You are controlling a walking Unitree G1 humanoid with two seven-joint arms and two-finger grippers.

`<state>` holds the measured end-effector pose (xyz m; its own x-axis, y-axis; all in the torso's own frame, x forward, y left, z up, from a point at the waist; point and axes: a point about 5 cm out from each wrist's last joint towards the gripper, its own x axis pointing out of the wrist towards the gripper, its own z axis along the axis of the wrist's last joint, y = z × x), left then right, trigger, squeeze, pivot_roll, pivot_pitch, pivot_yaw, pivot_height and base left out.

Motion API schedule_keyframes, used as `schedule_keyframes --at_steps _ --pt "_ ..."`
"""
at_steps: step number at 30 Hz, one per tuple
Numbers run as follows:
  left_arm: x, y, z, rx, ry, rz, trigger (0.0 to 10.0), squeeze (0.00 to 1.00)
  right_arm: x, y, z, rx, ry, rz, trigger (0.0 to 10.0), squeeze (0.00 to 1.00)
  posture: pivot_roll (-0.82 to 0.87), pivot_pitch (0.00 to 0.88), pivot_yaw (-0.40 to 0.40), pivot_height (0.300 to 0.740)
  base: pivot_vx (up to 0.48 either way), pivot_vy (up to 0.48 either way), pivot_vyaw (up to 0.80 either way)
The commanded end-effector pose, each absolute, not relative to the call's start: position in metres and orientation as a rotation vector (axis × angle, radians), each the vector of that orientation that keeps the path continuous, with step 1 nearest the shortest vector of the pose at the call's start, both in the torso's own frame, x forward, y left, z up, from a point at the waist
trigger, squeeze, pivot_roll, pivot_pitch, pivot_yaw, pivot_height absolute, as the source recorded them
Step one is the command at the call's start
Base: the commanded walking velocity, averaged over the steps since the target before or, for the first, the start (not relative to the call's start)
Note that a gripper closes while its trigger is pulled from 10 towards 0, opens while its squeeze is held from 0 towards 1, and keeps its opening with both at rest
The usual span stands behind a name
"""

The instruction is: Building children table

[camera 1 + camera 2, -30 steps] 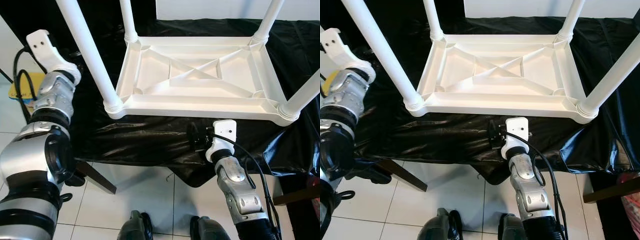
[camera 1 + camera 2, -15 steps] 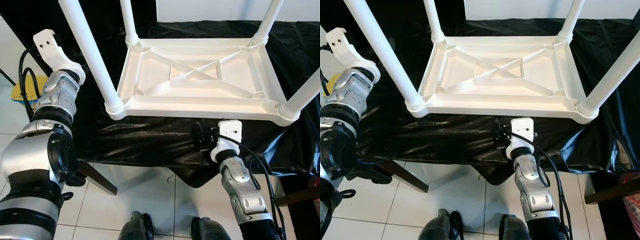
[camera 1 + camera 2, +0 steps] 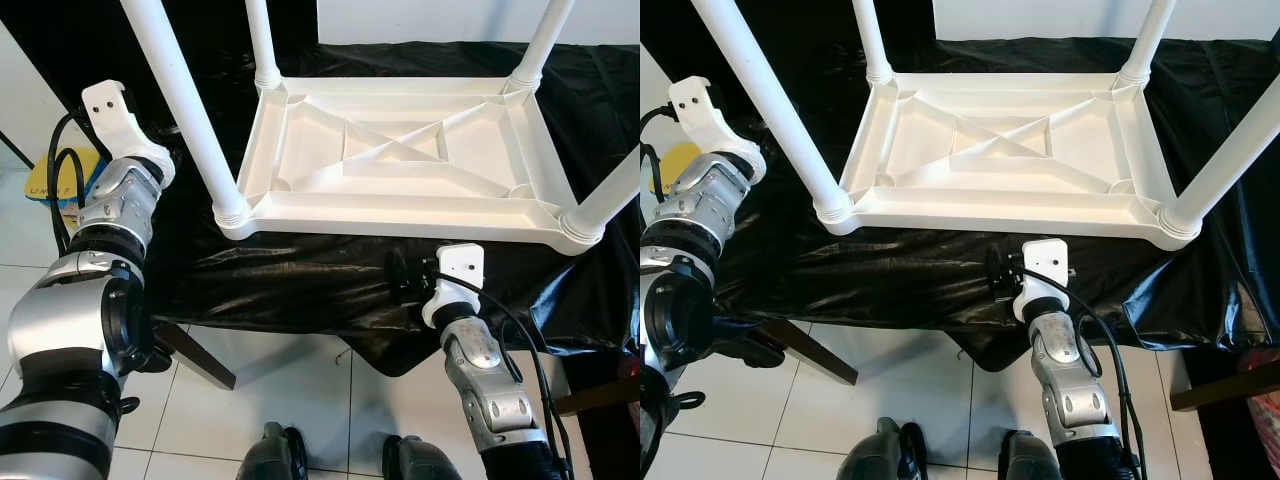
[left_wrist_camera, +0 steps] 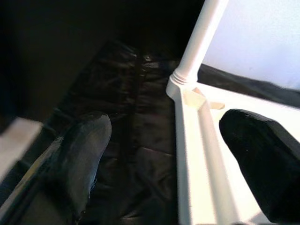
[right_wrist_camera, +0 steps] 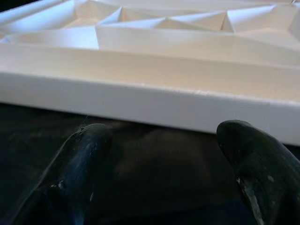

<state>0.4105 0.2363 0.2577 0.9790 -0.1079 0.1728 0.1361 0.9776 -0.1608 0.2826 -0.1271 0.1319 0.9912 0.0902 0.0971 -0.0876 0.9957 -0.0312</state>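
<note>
A white plastic children's table [image 3: 400, 215] lies upside down on a black cloth [image 3: 300, 280], its ribbed underside facing up. Its legs stand upward, the near left leg [image 3: 185, 100] closest to my left arm [image 3: 125, 190]. My left gripper [image 4: 164, 136] is open beside the table's left rim [image 4: 187, 154], with the far left leg [image 4: 197, 42] ahead of it. My right gripper [image 5: 159, 145] is open and low over the cloth, facing the table's near rim [image 5: 140, 98] with nothing between its fingers. The right wrist [image 3: 455, 285] sits at the cloth's front edge.
The cloth-covered surface ends just in front of me, above a white tiled floor [image 3: 300, 390]. A dark wooden leg [image 3: 195, 355] slants under it at the left. A yellow object [image 3: 55, 180] lies on the floor at far left. My feet [image 3: 275, 455] are below.
My left arm has barely moved and is still close to the table's near left leg. The right wrist has edged slightly to the right. The white table has stayed in place.
</note>
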Motion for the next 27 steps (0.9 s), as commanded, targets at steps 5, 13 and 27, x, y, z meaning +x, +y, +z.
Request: schedule_keyframes --at_steps 5,13,27 --pt "0.404 0.237 0.248 -0.068 -0.122 -0.350 10.0 0.00 0.286 -0.131 0.133 -0.055 -0.112 0.045 10.0 0.00 -0.16 0.099 0.065 0.740 0.000 0.000 0.00" --pt "0.404 0.247 0.248 -0.157 -0.139 -0.227 10.0 0.00 0.297 -0.131 0.141 -0.077 -0.144 0.027 10.0 0.00 -0.16 0.100 0.066 0.740 0.000 0.000 0.00" --pt "0.396 0.283 0.231 0.052 -0.063 0.246 10.0 0.00 0.301 -0.137 0.137 -0.108 -0.157 -0.031 10.0 0.00 -0.12 0.077 0.098 0.740 0.000 0.000 0.00"
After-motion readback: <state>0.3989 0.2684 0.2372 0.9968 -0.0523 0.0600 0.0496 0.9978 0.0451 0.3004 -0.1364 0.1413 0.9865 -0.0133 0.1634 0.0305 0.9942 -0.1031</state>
